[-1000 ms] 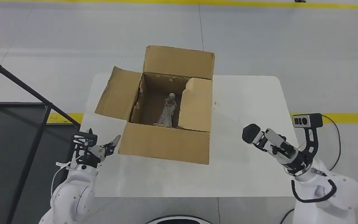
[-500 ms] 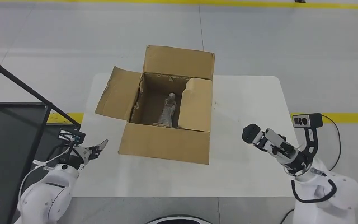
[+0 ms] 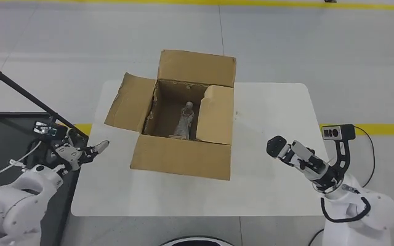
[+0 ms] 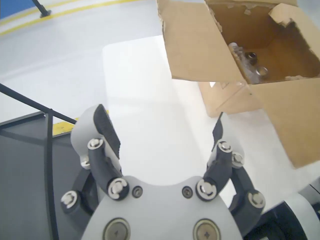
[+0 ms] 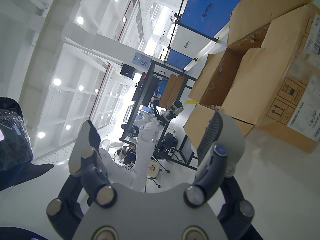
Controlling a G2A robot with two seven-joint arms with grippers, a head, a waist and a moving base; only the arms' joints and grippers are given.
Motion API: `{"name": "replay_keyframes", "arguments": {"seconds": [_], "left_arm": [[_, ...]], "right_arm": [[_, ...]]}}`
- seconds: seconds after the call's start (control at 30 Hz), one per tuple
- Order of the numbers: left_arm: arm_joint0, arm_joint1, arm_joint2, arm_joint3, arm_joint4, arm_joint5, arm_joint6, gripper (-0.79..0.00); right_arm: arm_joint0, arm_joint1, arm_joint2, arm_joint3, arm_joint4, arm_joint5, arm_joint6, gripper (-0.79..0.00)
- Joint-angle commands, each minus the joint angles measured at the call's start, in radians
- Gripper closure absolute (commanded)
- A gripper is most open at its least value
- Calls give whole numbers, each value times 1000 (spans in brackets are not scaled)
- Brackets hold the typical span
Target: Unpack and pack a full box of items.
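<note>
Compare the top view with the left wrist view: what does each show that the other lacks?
Top view: the whole white rounded table and the right gripper over its right side. Left wrist view: black ribbed pads of the open, empty left gripper, and round ends on the pale items in the brown cardboard box. Both: the open box, the pale items inside, the left gripper by the table's left edge.

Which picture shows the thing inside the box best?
The top view: it looks straight down into the open box at the grey thing. The left wrist view catches part of it behind a flap. In the right wrist view the box's walls hide it.
</note>
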Motion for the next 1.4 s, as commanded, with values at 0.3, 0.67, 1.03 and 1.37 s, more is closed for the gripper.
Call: {"name": "replay_keyframes", "arguments": {"seconds": [0.3, 0.67, 1.03, 1.37], "left_arm": [[-71, 15, -5, 2, -231, 62, -256, -785], [-163, 35, -10, -36, -605, 83, -379, -785], [-333, 54, 249, -11, -792, 167, -419, -785], [-354, 55, 293, 5, -749, 197, -404, -785]], "right_arm": [[0, 0, 0, 0, 0, 0, 0, -785], [0, 0, 0, 0, 0, 0, 0, -785], [0, 0, 0, 0, 0, 0, 0, -785], [0, 0, 0, 0, 0, 0, 0, -785]]}}
